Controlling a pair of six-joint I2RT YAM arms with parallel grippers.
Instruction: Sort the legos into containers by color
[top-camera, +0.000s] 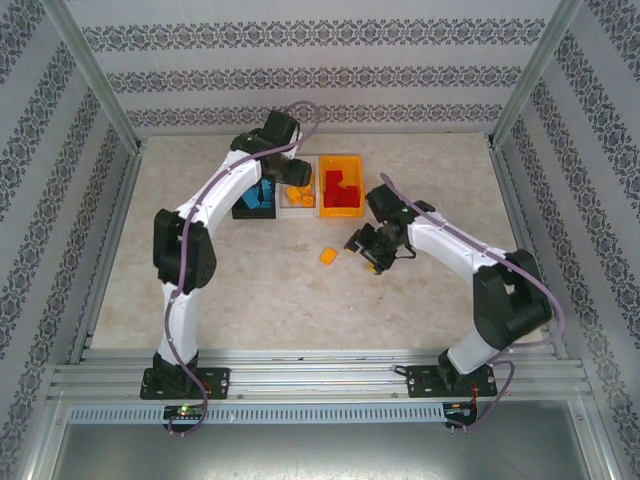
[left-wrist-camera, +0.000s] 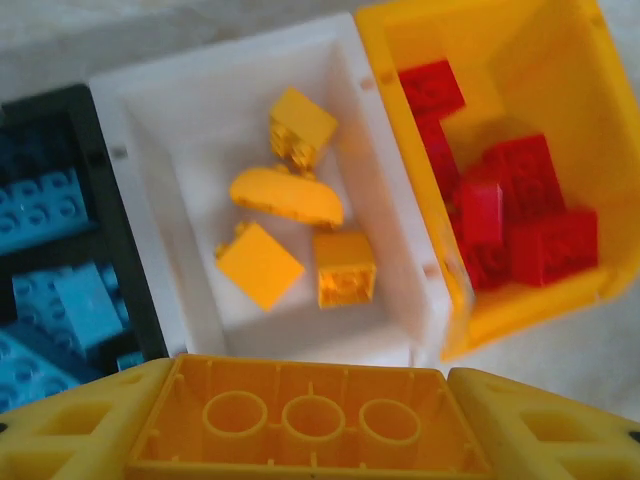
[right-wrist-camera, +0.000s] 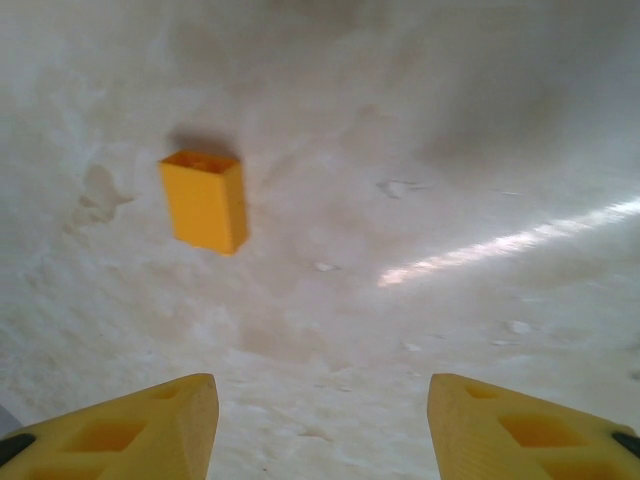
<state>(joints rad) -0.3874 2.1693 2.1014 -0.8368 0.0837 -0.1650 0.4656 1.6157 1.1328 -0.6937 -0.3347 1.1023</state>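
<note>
Your left fingers (left-wrist-camera: 70, 425) are clamped on a yellow brick (left-wrist-camera: 310, 420) above the white bin (left-wrist-camera: 230, 60), which holds four yellow pieces (left-wrist-camera: 290, 195); your right fingers (right-wrist-camera: 130, 430) stand apart over the tabletop (right-wrist-camera: 450, 150); a loose yellow brick (right-wrist-camera: 205, 200) lies ahead of them.

Lab-style robot test cell: aluminium-profile frame (top-camera: 93, 75), patterned wall panels (top-camera: 300, 75), marbled tabletop (top-camera: 260, 290).

Glossy plastic legos (left-wrist-camera: 345, 268), smooth plastic bins (left-wrist-camera: 200, 110), tabletop (right-wrist-camera: 400, 150) w/ slight sheen
</note>
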